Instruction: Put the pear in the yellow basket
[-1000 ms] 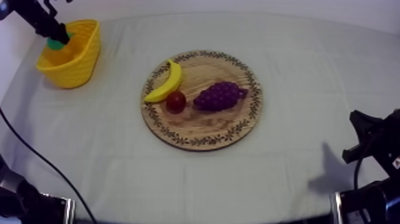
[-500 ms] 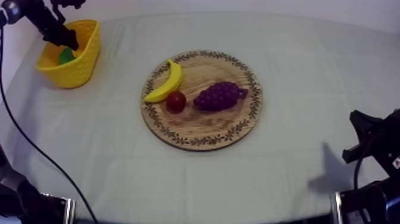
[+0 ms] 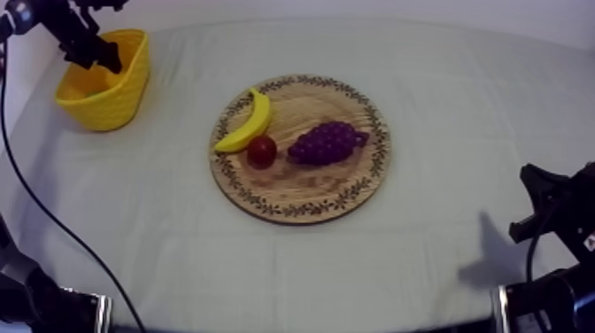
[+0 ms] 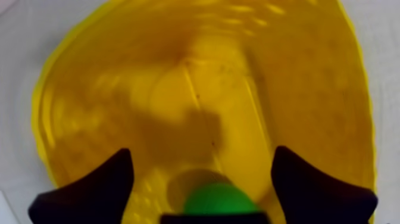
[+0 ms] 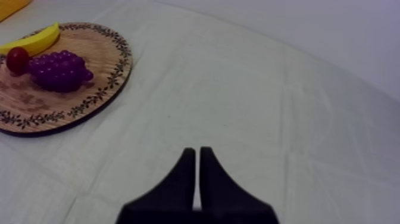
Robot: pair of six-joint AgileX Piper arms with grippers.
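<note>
My left pincer [image 4: 202, 154] hangs released over one yellow basket [image 4: 89, 89]; one green toy pear [image 4: 217, 199] lies inside, close to the pincer. My right pincer [image 5: 197, 156] is clenched empty; beyond it one round wooden board [image 5: 47, 106] bears one yellow banana [image 5: 30, 40], one purple grape bunch [image 5: 58, 70], one small red fruit [image 5: 16, 59].

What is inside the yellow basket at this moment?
A green pear lies in the basket near the open left gripper. The gripper's body covers part of the pear.

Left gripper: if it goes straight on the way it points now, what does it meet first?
Probably the bottom of the yellow basket, beside the pear; depth is unclear.
</note>
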